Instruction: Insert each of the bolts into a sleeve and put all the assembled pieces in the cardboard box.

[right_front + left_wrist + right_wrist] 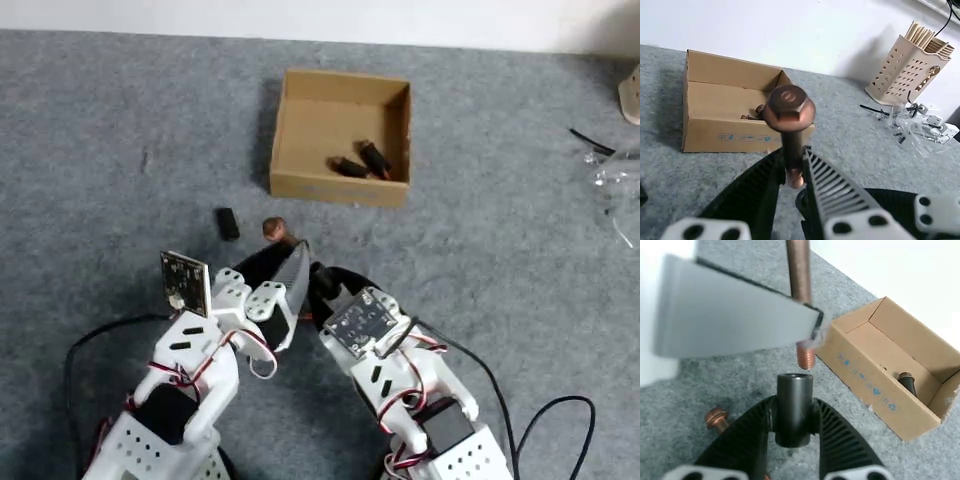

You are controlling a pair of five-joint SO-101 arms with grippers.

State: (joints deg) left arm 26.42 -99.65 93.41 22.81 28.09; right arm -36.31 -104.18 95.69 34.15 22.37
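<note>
**Bolt tip lined up at the sleeve's mouth, not yet in**

Begin at the left of your high view. A loose sleeve (228, 223) lies on the grey carpet (100, 150), at about 10 o'clock from the spot where your two grippers meet.

Next is your left gripper (794, 161). Its fingers are clenched on the shank of a copper bolt (789, 107), with the hex head out on one side of them and the threaded end poking through on the other.

Just beside it is your right gripper (794, 416), whose fingers grasp a black sleeve (795, 390). The sleeve's open end faces the bolt's threaded tip. The tip sits just off the opening and in line with it, but not inside.

A second bolt (716, 417) lies on the carpet near the right gripper.

At roughly 12 to 1 o'clock from the grippers you have the cardboard box (340, 188), open at the top. Two assembled pieces (350, 167) lie inside it, toward its 4 o'clock corner.

Well apart, out at 2 o'clock, clear plastic bags (920, 132) lie on the carpet. A beige perforated holder (910, 70) filled with sticks stands beyond them.
</note>
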